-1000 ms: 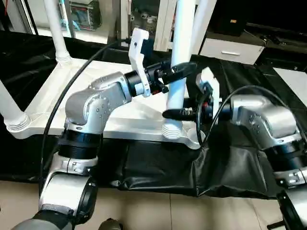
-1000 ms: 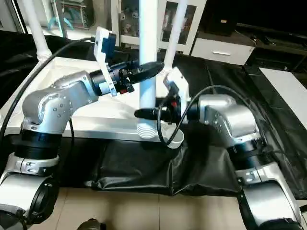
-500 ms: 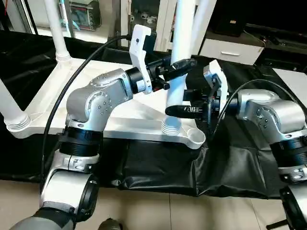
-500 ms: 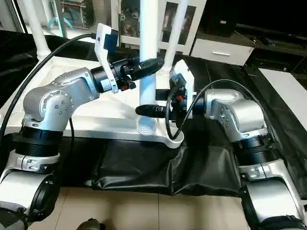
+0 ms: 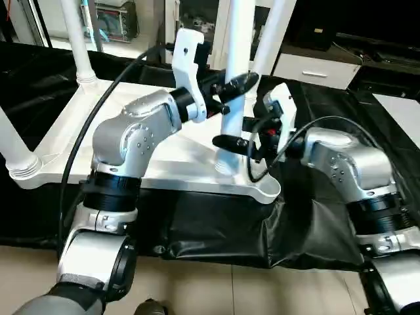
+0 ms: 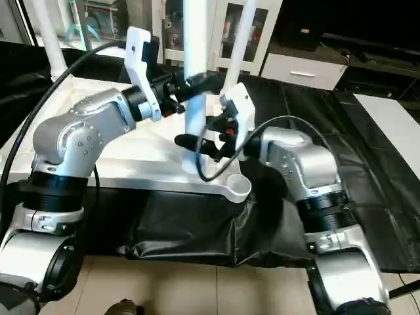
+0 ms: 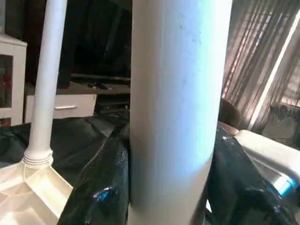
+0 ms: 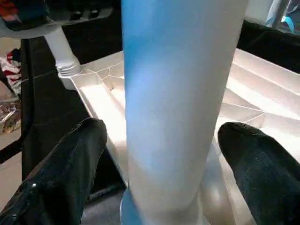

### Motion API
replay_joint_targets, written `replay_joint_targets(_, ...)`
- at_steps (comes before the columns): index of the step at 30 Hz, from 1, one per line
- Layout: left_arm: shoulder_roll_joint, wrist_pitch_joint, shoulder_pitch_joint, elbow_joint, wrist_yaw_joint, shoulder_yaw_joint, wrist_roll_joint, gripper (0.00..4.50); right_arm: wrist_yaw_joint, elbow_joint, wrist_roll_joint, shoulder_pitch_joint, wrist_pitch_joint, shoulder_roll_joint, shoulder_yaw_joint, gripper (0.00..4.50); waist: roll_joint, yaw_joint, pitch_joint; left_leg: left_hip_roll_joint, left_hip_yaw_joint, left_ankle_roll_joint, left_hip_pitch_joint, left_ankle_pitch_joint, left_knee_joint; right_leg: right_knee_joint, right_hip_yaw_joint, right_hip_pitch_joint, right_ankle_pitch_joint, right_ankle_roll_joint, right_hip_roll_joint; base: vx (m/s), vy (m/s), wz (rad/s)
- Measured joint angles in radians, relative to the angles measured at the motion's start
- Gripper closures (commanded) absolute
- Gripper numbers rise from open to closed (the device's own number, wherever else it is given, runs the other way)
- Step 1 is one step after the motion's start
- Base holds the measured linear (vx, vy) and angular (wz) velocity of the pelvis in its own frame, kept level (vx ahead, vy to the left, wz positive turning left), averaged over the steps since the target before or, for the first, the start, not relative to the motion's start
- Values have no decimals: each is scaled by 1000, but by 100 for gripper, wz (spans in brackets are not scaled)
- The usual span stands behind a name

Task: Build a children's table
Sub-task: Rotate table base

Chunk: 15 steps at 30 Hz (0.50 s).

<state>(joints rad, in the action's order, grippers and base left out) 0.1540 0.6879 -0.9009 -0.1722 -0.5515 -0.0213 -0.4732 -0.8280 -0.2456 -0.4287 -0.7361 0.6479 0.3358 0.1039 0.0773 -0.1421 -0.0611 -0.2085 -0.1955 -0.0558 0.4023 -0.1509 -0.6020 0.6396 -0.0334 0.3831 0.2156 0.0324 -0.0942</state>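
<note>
Black sheet (image 5: 216, 230) under an upturned white tabletop (image 5: 72, 125). No readable writing anywhere. Left gripper (image 5: 235, 85) pinching a white leg (image 5: 236, 59) upright beside the empty front right corner socket (image 5: 266, 189); right gripper (image 5: 231, 140) spread around it lower down.

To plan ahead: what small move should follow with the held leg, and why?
Probably shift the leg slightly to the robot's right, over the empty corner socket. The left gripper grips it, but its lower end stands beside that socket, not in it.
</note>
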Motion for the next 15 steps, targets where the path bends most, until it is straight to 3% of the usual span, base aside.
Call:
replay_joint_targets(13,-6,-40,0,0,-3,30,38,267,94,6,-13,17,18,-71,-50,33,0,1,0,0,1,-1,0,0,0,0,0,0,0,0,0,0,0,0)
replay_joint_targets(15,-4,-51,0,0,-5,39,45,267,101,6,-13,17,19,-82,-55,60,0,1,0,0,1,-1,0,0,0,0,0,0,0,0,0,0,0,0)
